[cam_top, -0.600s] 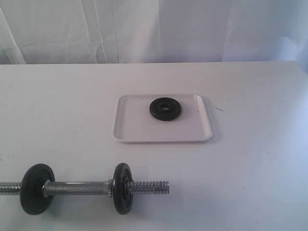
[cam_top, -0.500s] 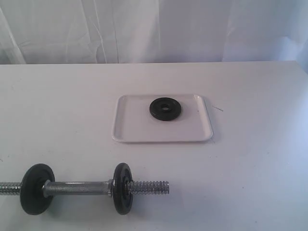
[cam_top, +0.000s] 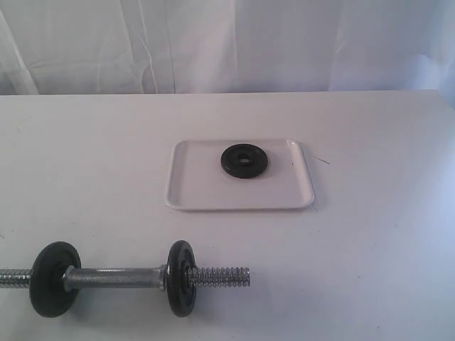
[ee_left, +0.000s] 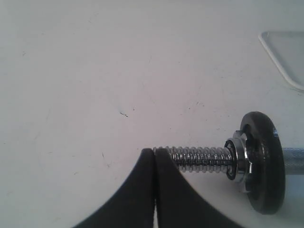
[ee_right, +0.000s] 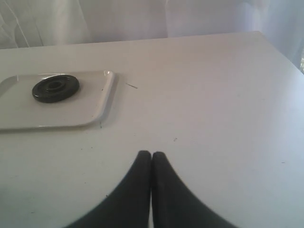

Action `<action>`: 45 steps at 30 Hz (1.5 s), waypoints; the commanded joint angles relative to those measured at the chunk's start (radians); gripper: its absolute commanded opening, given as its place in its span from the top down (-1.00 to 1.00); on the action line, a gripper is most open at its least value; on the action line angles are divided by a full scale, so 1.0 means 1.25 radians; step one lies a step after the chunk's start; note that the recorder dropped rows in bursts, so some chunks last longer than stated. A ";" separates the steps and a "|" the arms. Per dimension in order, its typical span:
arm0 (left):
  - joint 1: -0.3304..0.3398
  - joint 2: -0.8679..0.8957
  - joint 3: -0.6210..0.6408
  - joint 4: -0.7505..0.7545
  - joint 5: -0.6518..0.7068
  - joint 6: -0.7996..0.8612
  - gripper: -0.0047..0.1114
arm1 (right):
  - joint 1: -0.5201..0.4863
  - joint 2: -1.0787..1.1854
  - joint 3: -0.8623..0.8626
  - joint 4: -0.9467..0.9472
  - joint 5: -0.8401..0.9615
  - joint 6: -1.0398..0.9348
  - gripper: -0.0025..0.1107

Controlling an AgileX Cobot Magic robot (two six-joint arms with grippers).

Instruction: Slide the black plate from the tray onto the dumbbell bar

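Note:
A black plate lies flat in the far half of the white tray at mid-table. The chrome dumbbell bar rests near the front left with two black discs on it and its threaded right end bare. Neither arm shows in the exterior view. My left gripper is shut and empty, its tips close to the bar's threaded left end. My right gripper is shut and empty over bare table, to the right of the tray.
White table with a white curtain behind its far edge. A tray corner shows in the left wrist view. A nut sits against the disc on the bar.

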 commanded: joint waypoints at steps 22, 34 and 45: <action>-0.005 -0.003 0.005 -0.005 -0.325 0.074 0.92 | 0.018 -0.005 0.000 0.001 -0.003 0.000 0.96; -0.005 -0.003 0.005 -0.008 -0.707 0.110 0.92 | 0.051 -0.005 0.000 0.001 -0.003 0.000 0.96; -0.005 0.048 -0.148 -0.055 -0.770 0.056 0.92 | 0.051 -0.005 0.000 0.001 -0.003 0.000 0.96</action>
